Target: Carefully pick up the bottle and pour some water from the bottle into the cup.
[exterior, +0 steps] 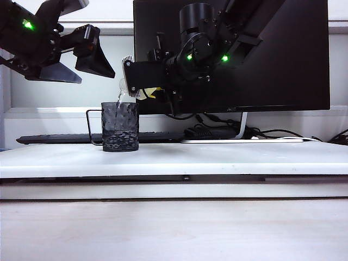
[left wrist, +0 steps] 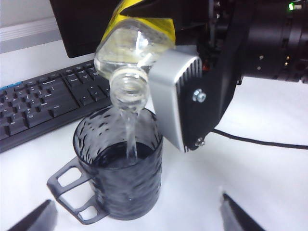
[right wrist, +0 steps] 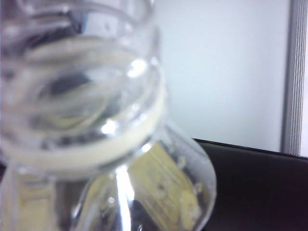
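**A:** Right gripper (left wrist: pixel 159 72) is clamped on the bottle (left wrist: pixel 132 57), tipped mouth-down over the cup (left wrist: pixel 118 168). Why so steep?

**B:** Likely so the water (left wrist: pixel 130 130) falls as a thin stream inside the rim; a low layer already sits at the bottom. The cup stands near the left of the white table (exterior: pixel 228 157), handle pointing left.

**A:** And the left gripper (exterior: pixel 81 57)?

**B:** Spread wide, empty, hovering high at the far left, probably kept clear of the pour.

**A:** Anything hard to read?

**B:** The gripper covers most of the yellow label, so I can't tell how much is left. Behind sit a keyboard (left wrist: pixel 38 103) and monitor (exterior: pixel 272 54).
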### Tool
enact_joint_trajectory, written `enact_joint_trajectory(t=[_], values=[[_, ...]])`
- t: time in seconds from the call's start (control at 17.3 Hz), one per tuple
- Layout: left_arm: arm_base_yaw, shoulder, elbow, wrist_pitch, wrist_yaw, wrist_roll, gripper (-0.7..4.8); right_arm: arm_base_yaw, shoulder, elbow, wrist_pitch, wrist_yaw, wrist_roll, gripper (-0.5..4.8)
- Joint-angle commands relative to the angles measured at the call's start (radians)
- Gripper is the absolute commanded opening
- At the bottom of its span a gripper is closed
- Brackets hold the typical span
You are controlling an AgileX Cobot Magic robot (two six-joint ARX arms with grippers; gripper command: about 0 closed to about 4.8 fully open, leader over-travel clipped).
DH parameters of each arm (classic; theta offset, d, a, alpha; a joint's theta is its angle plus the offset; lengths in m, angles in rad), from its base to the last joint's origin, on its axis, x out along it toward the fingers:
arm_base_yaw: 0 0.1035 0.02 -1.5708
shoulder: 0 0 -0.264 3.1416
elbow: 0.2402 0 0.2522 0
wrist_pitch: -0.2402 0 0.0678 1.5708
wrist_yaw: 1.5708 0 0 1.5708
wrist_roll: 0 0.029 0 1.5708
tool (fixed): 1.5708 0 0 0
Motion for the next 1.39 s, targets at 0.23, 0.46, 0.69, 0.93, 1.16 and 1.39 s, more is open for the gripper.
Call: enact_joint_trajectory(t=[0.23,0.46,0.69,0.93,1.16,1.39], values=[[-0.001,-0.006,0.003,0.001,-0.001,-0.002,4.79,0.001,-0.015,0.008,0.034,-0.005,0.003,1.97],[-0.001,-0.006,0.003,0.001,0.0,-0.003,4.79,0.001,-0.015,0.008,0.042,-0.005,0.16,1.97],[-0.002,-0.01,0.003,0.0,-0.001,-0.003,4.79,0.002,-0.018,0.008,0.052,0.006,0.392,1.97],[-0.001,-0.053,0.003,0.002,-0.001,-0.003,4.79,0.002,-0.043,0.008,0.097,0.077,0.732,1.97],[-0.002,-0.122,0.003,0.001,-0.001,-0.003,4.79,0.002,-0.113,0.009,0.085,0.222,0.993,1.97],[-0.002,-0.225,0.003,-0.012,-0.002,-0.029,4.79,0.002,-0.228,0.009,-0.018,0.388,1.199,1.97]])
